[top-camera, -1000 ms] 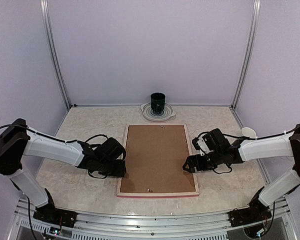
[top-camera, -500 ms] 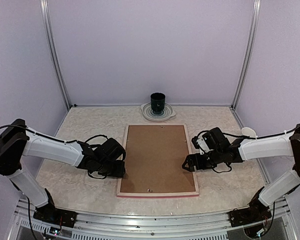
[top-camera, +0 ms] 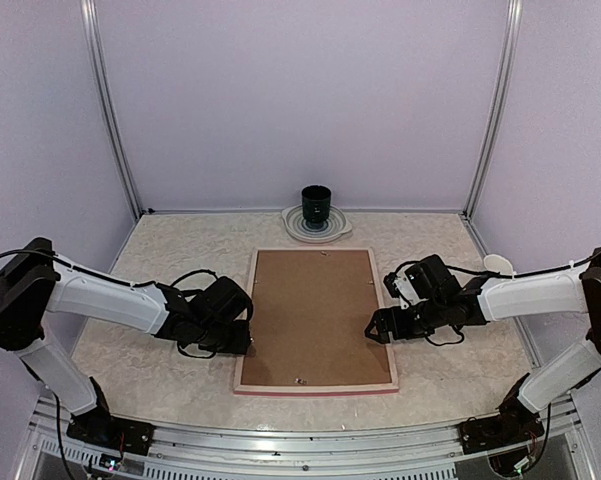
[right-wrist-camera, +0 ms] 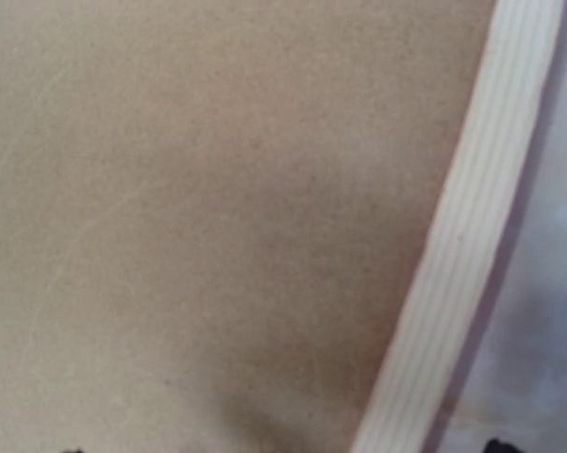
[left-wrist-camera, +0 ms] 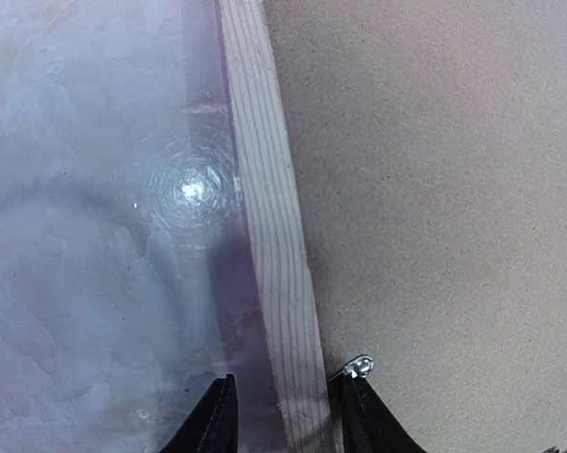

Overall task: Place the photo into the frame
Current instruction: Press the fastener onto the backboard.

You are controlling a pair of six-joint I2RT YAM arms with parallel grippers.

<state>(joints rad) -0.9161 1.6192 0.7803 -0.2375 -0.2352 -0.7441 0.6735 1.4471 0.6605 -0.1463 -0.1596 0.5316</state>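
Grip matters: left gripper [left-wrist-camera: 288, 415] jaws, narrow, straddle the frame [left-wrist-camera: 274, 236] rail without pinching it; right gripper [top-camera: 377, 328] jaws gape wide. Best to close squarely, clear of the backing board [top-camera: 310, 315].

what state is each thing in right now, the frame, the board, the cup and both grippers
frame: lying flat on the table, back side up
backing board: seated inside the frame, covering the opening
left gripper: open, one finger on each side of the frame's left rail
right gripper: open wide over the frame's right rail
cup: upright on the plate
photo: not in view
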